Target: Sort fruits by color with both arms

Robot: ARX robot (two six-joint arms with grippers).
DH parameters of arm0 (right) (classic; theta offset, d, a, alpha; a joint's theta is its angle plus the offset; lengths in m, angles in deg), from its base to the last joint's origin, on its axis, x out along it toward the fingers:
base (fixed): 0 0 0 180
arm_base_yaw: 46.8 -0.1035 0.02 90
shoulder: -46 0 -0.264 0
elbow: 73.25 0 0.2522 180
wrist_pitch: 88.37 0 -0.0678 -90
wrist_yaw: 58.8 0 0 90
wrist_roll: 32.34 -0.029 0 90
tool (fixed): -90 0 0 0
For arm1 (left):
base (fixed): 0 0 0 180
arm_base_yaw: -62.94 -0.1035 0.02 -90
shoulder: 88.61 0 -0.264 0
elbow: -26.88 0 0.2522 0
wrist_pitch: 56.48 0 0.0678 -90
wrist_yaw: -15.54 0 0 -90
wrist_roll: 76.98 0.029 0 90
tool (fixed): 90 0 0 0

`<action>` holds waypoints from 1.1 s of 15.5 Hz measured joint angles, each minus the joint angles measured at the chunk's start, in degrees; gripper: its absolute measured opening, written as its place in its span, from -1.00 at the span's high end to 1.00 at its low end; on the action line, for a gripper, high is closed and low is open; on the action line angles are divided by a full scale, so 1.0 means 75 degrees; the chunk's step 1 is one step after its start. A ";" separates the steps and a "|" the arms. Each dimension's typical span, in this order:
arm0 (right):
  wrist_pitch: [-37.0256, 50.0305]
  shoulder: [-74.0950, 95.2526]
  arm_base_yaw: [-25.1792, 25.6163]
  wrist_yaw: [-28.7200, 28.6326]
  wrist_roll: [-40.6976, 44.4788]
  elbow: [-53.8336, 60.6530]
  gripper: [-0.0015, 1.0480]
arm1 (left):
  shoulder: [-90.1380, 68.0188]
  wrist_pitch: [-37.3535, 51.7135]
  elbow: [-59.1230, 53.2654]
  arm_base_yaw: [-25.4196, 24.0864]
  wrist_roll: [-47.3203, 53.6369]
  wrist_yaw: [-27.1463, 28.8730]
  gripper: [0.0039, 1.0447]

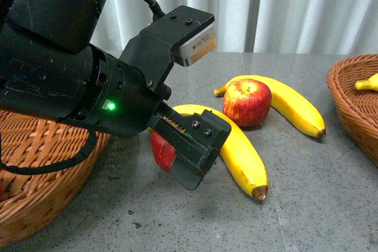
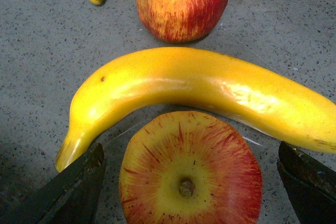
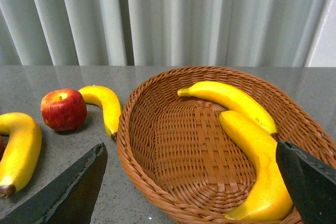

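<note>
Fruit lies on a grey speckled table [image 1: 331,205]. Left gripper [image 2: 190,153] hangs wide open, its dark fingers [image 2: 73,190] on either side of a red apple [image 2: 191,174], gripping nothing. A yellow banana [image 2: 199,85] curves just beyond that apple, with a second apple [image 2: 181,3] and a second banana [image 1: 292,107] farther back. Right gripper [image 3: 190,149], also wide open and empty, hovers over a wicker basket [image 3: 131,145] holding two more bananas [image 3: 231,98].
</note>
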State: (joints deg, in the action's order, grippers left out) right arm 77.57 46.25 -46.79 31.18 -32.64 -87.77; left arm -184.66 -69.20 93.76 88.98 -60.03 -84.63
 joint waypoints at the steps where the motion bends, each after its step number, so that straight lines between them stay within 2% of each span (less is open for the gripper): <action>1: 0.0000 0.0000 0.0000 0.0000 0.0000 0.0000 -0.87 | -0.0023 0.0009 0.0000 0.0000 0.0003 -0.0029 -0.88; 3: 0.0000 0.0000 0.0000 0.0000 0.0000 0.0000 -0.87 | -0.0035 0.0000 0.0000 -0.0023 0.0009 -0.0087 -0.88; 5: 0.0003 0.0000 0.0000 0.0000 0.0000 0.0000 -0.87 | -0.0047 -0.0029 0.0000 -0.0052 0.0029 -0.0169 -0.49; 7: 0.0003 0.0000 0.0000 0.0000 0.0003 0.0000 -0.87 | -0.0047 -0.0026 0.0000 -0.0055 0.0029 -0.0192 -0.26; 13: 0.0003 0.0000 0.0000 0.0000 0.0000 0.0000 -0.87 | 0.0233 -0.0082 0.0181 -0.0032 -0.0009 0.0131 -0.17; 17: 0.0000 0.0000 0.0000 0.0000 0.0000 0.0000 -0.87 | 0.1445 0.0493 0.0455 -0.0286 -0.0667 0.1288 -0.15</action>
State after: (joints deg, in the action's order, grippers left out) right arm 77.57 46.25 -46.79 31.18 -32.64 -87.77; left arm -173.82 -65.51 97.17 86.84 -65.04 -74.97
